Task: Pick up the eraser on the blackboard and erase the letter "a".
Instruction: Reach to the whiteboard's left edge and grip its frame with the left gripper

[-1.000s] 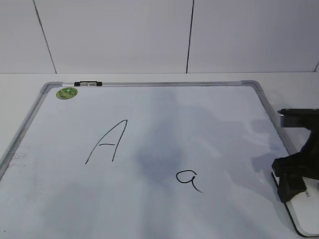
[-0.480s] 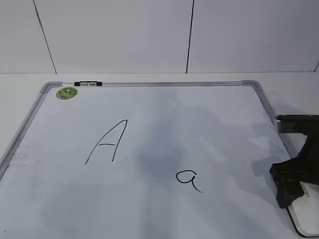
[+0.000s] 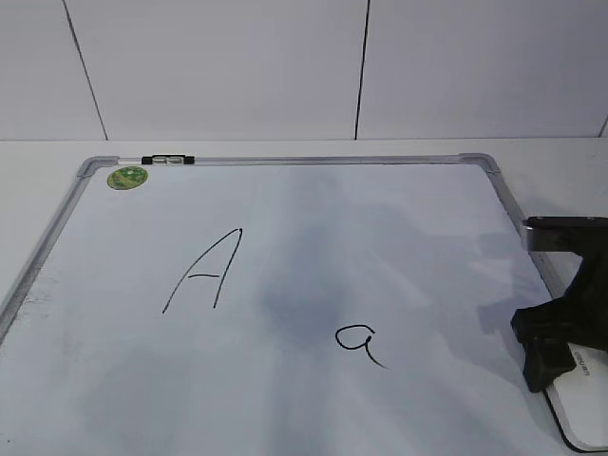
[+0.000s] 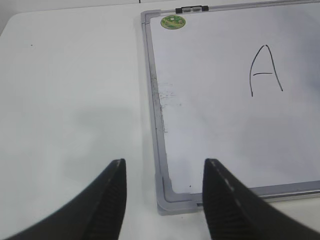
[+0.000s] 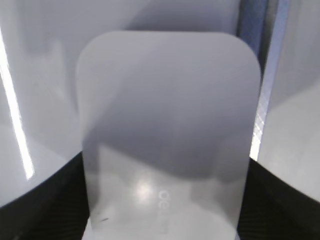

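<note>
eraser [image 5: 167,135] lies on the blackboard [image 3: 313,228], right of the letter "a" [image 3: 359,342]. right gripper [image 5: 165,200] straddles it, jaws spread, not clamped. looks light, rigid, slick plastic; pinch its long sides.

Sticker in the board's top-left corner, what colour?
Green, with a paler pattern; the sticker shows best in the left wrist view.

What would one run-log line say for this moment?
right gripper: open astride eraser | left gripper: open, idle | letter "a": unerased
</note>
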{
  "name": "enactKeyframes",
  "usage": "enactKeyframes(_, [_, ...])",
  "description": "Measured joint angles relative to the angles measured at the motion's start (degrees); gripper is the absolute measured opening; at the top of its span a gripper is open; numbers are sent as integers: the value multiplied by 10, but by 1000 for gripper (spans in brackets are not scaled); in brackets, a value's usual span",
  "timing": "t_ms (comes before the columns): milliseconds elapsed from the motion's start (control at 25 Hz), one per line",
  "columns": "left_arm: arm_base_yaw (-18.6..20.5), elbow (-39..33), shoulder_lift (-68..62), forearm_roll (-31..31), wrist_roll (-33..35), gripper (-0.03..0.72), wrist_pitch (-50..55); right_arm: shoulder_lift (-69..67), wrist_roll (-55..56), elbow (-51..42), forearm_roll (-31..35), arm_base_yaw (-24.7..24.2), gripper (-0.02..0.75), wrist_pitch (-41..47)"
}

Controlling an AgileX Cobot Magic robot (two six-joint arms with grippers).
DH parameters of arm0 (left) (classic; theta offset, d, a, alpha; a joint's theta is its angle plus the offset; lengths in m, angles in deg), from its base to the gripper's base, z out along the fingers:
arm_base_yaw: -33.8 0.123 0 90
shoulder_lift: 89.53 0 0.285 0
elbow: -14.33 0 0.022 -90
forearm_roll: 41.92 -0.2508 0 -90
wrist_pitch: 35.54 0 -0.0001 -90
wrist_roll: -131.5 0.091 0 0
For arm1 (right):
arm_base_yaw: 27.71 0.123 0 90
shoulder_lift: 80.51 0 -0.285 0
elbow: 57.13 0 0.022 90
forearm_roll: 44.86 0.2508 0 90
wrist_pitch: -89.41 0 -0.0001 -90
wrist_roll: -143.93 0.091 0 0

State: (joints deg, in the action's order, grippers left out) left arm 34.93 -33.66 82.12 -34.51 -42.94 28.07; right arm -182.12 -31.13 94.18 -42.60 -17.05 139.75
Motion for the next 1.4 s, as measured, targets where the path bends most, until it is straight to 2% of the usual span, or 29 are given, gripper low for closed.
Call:
enactKeyframes(360, [0,0,0,0,0,371,0,0,3,0,0,0,589,-1])
enactKeyframes(560, [0,0,0,0,0,371,0,0,6,0,-2,0,534,-1])
enactKeyframes(920, [0,0,0,0,0,371,0,0,7,1,-5,0,531,1])
enactKeyframes(1400, [0,0,0,0,0,371,0,18,-10,71,-10,0,531,77])
